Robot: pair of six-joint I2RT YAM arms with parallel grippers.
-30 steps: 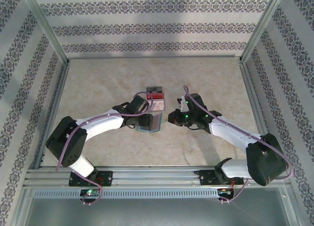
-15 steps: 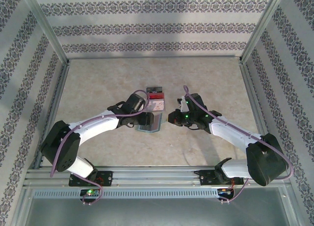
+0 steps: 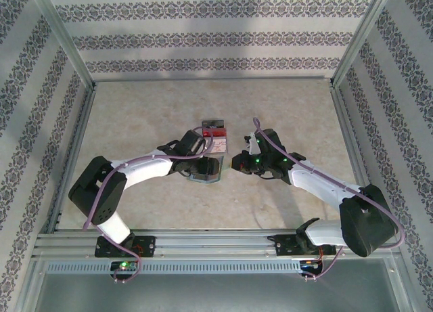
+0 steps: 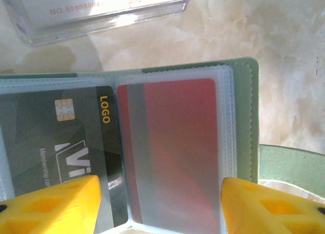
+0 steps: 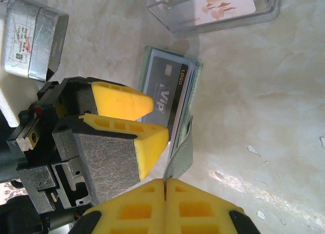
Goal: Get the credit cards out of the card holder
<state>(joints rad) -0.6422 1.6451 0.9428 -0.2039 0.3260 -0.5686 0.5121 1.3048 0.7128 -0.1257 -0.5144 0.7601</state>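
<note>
When we looked down the left arm, we saw the card holder [image 4: 247, 117] lying open and flat on the tabletop [image 4: 284, 51], between the two arms. A dark card [image 4: 56, 137] sat in one clear pocket, and a red card [image 4: 177, 147] sat in the pocket next to it. Just past the card holder was a clear box [image 4: 101, 15] with cards in it.

The left pincer [image 4: 160, 193] was apart. Its two yellow fingers [image 4: 61, 203] stood one on each side of the red card. We could not tell if they touched anything. The right pincer [image 5: 165, 182] was together. It looked clamped on the green flap of the card holder, on the side away from the left arm.

The red card lay right in front of the left pincer. Its long side ran straight away from the pincer, toward the clear box, so the fingers sat across its short side. The left arm was the nearer one to the cards.

We think the next move was for that arm: come down, pinch the near end of the red card, and pull it out along its long side. We could not see which end of the pocket was open, so a pull the wrong way might just drag the card holder.
</note>
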